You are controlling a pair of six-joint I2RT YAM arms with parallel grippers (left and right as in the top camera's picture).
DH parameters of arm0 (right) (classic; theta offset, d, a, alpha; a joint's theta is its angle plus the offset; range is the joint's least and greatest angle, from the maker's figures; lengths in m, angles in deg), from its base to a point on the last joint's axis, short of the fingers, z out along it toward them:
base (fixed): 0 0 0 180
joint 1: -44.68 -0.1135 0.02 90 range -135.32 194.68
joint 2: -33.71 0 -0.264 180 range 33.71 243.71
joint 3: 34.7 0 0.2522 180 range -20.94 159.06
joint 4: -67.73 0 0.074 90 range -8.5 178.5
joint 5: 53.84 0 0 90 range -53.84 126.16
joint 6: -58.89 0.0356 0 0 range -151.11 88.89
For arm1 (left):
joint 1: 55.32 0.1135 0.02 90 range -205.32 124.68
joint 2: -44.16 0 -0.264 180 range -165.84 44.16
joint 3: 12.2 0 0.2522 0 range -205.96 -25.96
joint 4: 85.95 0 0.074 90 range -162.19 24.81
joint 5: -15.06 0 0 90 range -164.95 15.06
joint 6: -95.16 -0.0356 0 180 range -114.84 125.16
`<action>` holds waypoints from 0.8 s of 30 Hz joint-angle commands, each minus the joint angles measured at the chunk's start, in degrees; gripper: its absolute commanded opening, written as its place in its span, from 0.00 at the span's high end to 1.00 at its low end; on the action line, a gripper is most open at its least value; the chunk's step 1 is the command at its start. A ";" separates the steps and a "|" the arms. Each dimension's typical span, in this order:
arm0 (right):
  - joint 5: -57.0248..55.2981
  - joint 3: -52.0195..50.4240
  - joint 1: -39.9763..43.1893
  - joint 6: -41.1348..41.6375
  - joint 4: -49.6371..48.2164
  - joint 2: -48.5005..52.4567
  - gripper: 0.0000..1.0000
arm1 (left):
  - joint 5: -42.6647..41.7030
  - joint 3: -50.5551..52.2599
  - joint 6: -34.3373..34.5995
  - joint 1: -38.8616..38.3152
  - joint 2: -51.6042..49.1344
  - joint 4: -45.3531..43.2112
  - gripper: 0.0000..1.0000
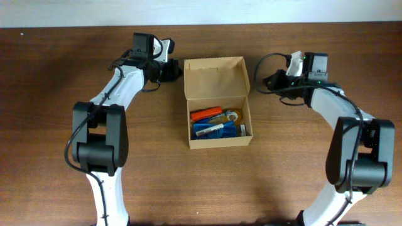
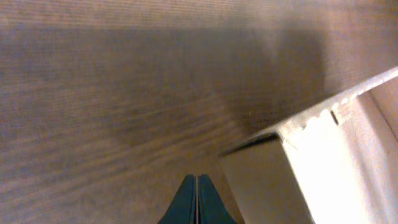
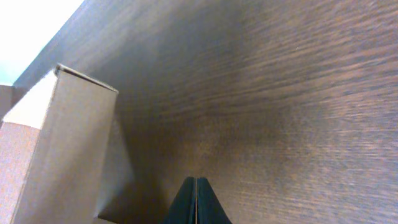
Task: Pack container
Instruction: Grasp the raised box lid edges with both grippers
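The container (image 1: pixel 217 81) is a tan cardboard box at mid-table with its flap lid raised at the back. Inside lie an orange pen (image 1: pixel 207 114), a blue item (image 1: pixel 213 129) and a tape roll (image 1: pixel 233 116). My left gripper (image 1: pixel 177 71) is shut and empty beside the lid's left edge. In the left wrist view its tips (image 2: pixel 196 180) sit just left of the box corner (image 2: pixel 292 162). My right gripper (image 1: pixel 266 82) is shut and empty to the right of the lid. The right wrist view shows its tips (image 3: pixel 196 182) near the cardboard wall (image 3: pixel 62 143).
A dark wooden table (image 1: pixel 63 75) stretches all around the box. A pale wall strip (image 1: pixel 201 12) runs along the far edge. Both arms reach in from the front, one on each side of the box.
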 commanded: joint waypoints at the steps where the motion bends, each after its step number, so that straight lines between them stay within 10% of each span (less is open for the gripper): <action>1: 4.70 0.07 0.09 1.14 -0.63 1.90 0.96 | -1.51 -1.40 1.40 0.28 -0.98 1.53 0.98; 24: 21.86 2.54 -6.19 5.16 -13.62 5.86 0.96 | -21.35 -7.74 4.68 1.60 -3.32 -4.63 0.98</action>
